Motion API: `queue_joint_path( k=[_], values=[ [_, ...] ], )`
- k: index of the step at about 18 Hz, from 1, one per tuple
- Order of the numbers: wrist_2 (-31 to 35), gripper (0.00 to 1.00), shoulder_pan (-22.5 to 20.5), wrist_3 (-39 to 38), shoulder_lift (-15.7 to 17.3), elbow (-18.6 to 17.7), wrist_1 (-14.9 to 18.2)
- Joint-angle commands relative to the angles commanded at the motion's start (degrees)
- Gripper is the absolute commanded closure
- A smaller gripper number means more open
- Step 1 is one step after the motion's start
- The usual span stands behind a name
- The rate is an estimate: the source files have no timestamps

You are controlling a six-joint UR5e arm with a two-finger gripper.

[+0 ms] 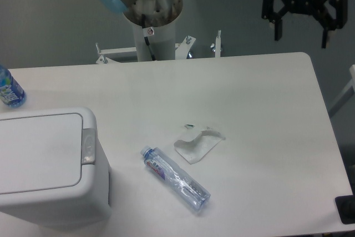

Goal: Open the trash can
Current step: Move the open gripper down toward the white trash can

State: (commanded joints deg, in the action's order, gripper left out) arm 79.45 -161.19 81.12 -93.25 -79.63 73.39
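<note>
**Bin shut at lower left, gripper spread wide at upper right**

Nearest you, at the lower left corner of the view, sits the trash can (52,165): a large boxy white bin with rounded corners, standing on the white table (249,92). Its flat rectangular lid lies down flush, so the bin is closed. You can see the small grey push-button (89,146) on the lid's right edge, facing the middle of the table.

Behind the bin, at the far left edge, you have a blue-labelled bottle (9,89), partly cut off by the frame, well apart from the bin.

Moving right, a clear plastic bottle (175,177) lies on its side near the table's front, its blue cap end pointing toward the bin and its base pointing toward the lower right. Just beside it, up and to the right, lies a crumpled piece of clear plastic (198,145); whether the two touch you cannot tell.

At the back, above the table's centre-left, you see the arm's white base column (152,26) with a blue-capped joint on top.

At the upper right, the gripper (300,34) hangs in the air beyond the table's far edge, its two dark fingers spread apart with nothing between them. It is well apart from the bin, on the opposite side of the scene.
</note>
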Motion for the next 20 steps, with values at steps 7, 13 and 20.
queue_joint_path(
  k=[7, 13, 20],
  values=[
    [0.0, 0.0, 0.09, -0.17, -0.26, 0.09, -0.09],
    [-0.35, 0.0, 3.5, -13.42, -2.63, 1.84, -3.42],
    [-0.18, 0.0, 8.34, -25.89, -3.87, 2.72, -4.66]
  ],
)
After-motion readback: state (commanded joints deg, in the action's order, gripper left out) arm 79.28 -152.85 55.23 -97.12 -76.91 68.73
